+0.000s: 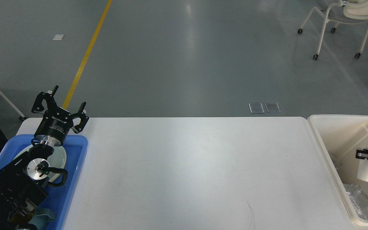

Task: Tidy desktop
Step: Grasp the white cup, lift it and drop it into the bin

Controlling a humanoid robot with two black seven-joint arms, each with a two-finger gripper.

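Observation:
The white desktop (190, 169) fills the middle of the head view, with nothing lying on it. My left gripper (59, 107) is open and empty, raised above the far end of the blue tray (75, 179) at the left. My right gripper (364, 154) comes in from the right edge, shut on a white paper cup (367, 171). It holds the cup inside the cream bin (331, 150), mouth pointing down.
A white plate (59, 156) lies in the blue tray under my left arm. Clear crumpled plastic (361, 201) lies at the bottom of the bin. A white chair (340, 19) stands on the grey floor at the far right.

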